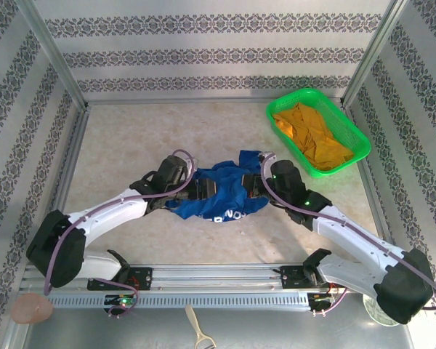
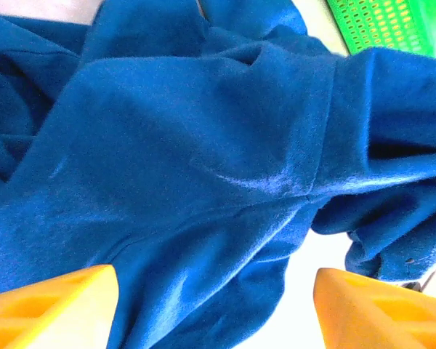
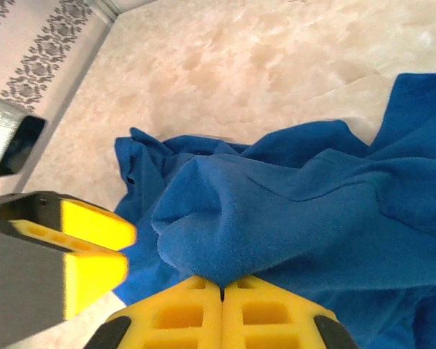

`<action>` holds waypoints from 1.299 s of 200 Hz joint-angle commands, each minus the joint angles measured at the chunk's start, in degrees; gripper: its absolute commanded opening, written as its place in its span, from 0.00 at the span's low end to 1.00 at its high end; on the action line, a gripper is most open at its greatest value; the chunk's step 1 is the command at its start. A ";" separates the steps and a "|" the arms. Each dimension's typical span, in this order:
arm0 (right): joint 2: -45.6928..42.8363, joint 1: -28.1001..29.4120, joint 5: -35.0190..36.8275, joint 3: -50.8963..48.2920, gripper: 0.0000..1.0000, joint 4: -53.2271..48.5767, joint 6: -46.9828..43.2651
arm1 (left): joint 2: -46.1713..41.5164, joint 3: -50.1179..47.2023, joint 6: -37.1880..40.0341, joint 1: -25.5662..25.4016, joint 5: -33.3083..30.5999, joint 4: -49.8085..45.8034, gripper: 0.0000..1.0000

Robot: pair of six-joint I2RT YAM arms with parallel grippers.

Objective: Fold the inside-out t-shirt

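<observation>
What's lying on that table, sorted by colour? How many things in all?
Blue t-shirt: 1
Orange-yellow garment: 1
Green basket: 1
Total: 3

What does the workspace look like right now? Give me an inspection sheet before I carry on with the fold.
surface: beige marbled table, no stains seen.
job's things: blue t-shirt bunched at the centre, not yet folded.
clutter: green basket at far right holding an orange-yellow garment; pinkish round object and pale handled tool on the near ledge.
hands: left hand open, shirt cloth between its fingers; right hand shut on a shirt fold.
cables: a cable along each arm, looping above the wrist.
surroundings: patterned wall panels, metal frame.
</observation>
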 commanded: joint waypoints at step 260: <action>0.04 -13.60 -10.04 -7.92 0.47 4.56 3.17 | -0.61 -8.95 3.30 -0.99 -1.55 11.28 0.00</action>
